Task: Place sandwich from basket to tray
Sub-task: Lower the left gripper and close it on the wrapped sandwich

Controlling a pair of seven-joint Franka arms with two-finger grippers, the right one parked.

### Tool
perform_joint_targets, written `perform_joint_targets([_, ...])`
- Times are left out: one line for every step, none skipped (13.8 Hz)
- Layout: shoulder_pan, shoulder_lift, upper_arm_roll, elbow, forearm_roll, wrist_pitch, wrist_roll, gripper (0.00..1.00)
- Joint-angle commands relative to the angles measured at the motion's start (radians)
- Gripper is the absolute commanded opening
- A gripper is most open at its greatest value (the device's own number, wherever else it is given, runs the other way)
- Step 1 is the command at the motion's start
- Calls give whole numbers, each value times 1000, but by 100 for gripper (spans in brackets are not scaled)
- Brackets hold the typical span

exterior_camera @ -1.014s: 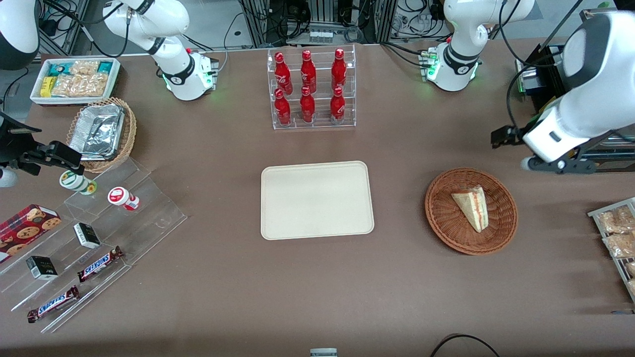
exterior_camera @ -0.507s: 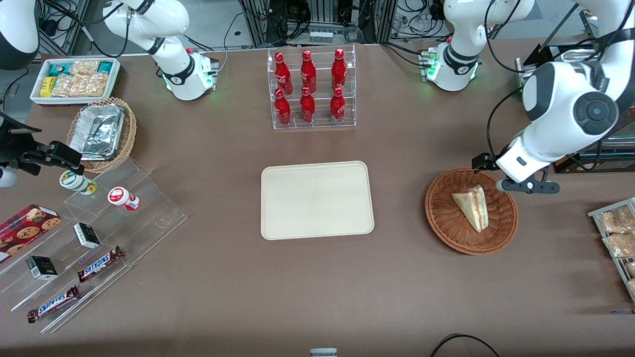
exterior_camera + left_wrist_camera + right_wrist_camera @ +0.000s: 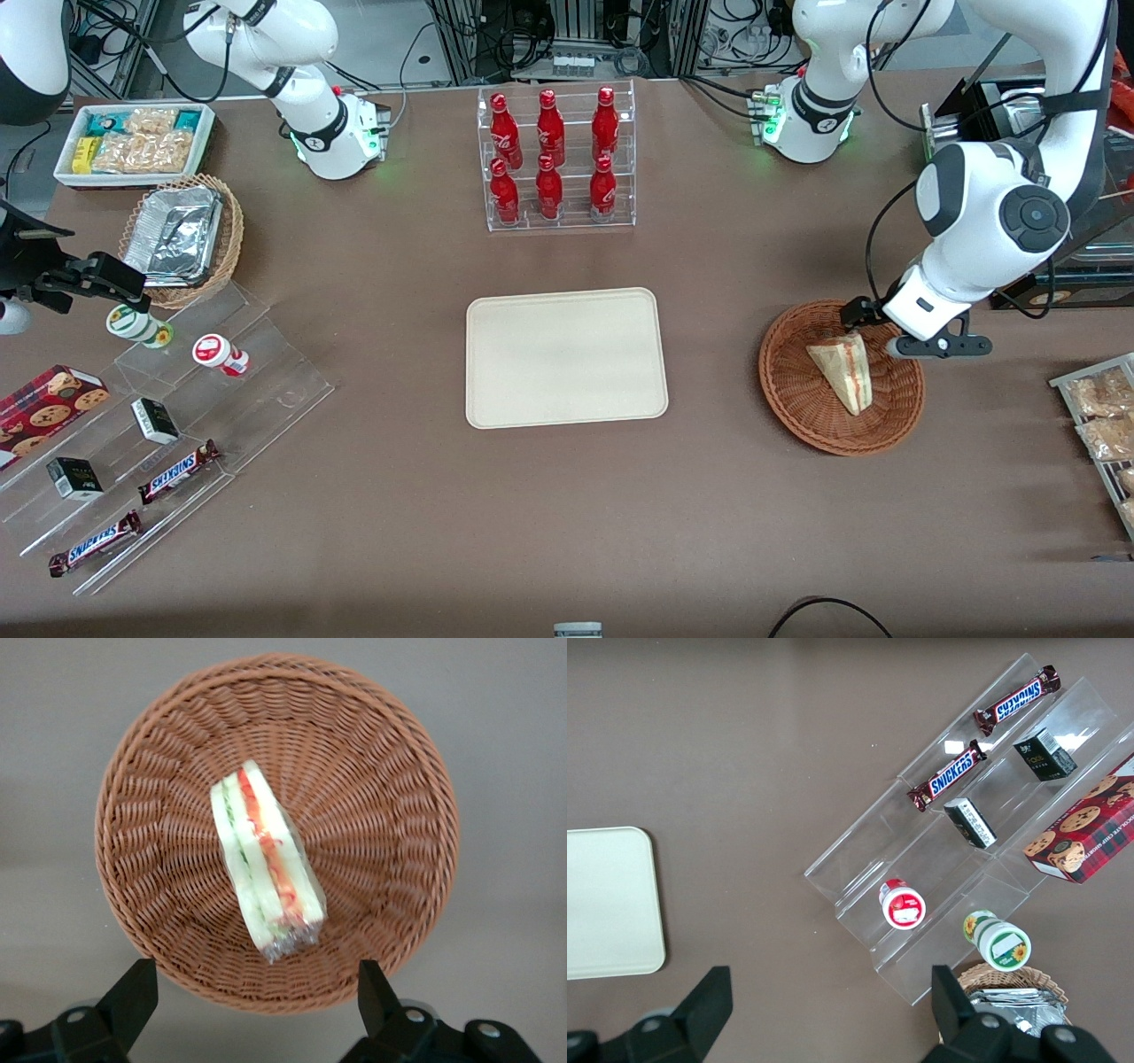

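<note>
gripper [image 3: 252, 992]: I see it above the basket [image 3: 797, 399], jaws spread wide, holding nothing
sandwich [image 3: 843, 369]: lying in the basket, wrapped, untouched
tray [image 3: 565, 357]: well apart from the basket, toward the parked arm's end, nothing on it
done: I judge approach only
left: descend over the basket, grip the sandwich, lift, carry to tray, release

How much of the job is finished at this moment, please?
Done: nothing delivered; the tray holds nothing. In hand: the gripper hovers above the basket, jaws open, with the sandwich below it, ungrasped. Left: descend, grasp, carry it to the tray.
</note>
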Motion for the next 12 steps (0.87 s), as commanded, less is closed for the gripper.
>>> perform_joint_targets([1,21,-4,-6,11,51,-127,100])
perform_joint_targets([1,30,-4,-6,8,64,-170,100])
perform_joint_targets([1,38,-4,-6,8,86,-230,100])
perform_joint_targets([-6,52,-4,-5,6,104,-318,100])
perform_joint_targets([-11,61,-5,-5,8,113,-389,100])
perform_joint_targets([-12,70,-5,-5,8,130,-431,100])
perform_joint_targets([-12,78,-7,-5,8,133,-436,100])
perform_joint_targets([-12,84,-7,-5,8,135,-436,100])
perform_joint_targets([-12,92,-7,-2,8,135,-434,100])
perform_joint_targets([-12,103,-9,0,11,135,-433,100])
perform_joint_targets([-12,115,-9,1,11,135,-431,100])
perform_joint_targets([-12,127,-9,3,11,135,-431,100])
